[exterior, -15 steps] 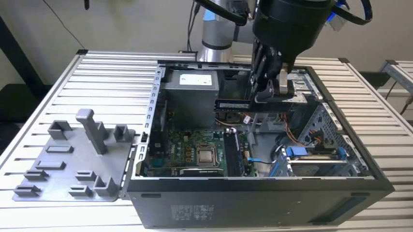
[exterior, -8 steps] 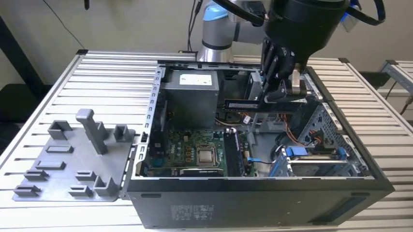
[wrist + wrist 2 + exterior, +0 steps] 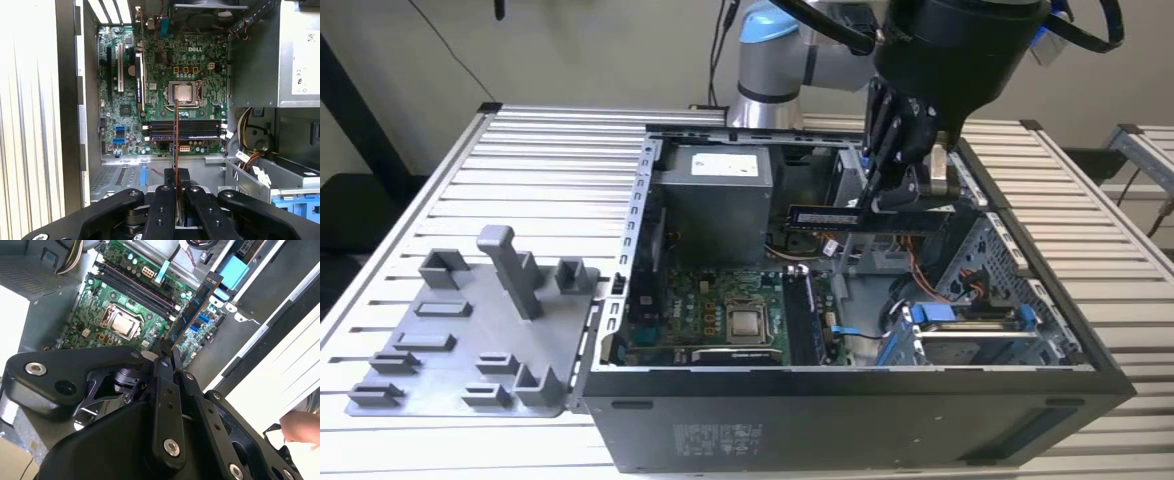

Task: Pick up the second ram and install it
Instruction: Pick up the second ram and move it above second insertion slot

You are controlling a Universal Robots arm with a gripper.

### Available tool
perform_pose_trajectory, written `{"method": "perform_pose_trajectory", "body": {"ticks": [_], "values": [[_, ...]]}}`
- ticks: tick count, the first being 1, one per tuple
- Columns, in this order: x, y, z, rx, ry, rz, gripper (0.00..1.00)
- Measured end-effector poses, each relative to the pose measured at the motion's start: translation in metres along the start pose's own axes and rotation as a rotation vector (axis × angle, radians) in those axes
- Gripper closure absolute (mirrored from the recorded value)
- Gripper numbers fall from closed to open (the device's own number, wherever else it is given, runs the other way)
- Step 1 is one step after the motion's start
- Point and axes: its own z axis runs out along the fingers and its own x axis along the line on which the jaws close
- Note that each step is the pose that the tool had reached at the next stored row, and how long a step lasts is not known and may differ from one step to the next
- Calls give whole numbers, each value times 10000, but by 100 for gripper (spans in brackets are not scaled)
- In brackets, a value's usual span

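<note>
With the gripper pinching it near the middle, holds the second ram sideways in the air over the open computer case (slots down below on the green board). Could tip and go in crooked, gripped just near the middle.

An open computer case (motherboard exposed) sits beside a grey fixture.

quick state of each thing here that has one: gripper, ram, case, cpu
gripper, shut on the second ram
second ram, held in the air, not installed
computer case, lying on its side, panel off
processor, seated in its socket, uncovered
</note>
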Motion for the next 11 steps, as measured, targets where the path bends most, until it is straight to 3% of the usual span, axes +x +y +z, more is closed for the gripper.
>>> {"method": "perform_pose_trajectory", "body": {"ticks": [11], "values": [[-50, 2, 3, 0, 0, 0, 86]]}}
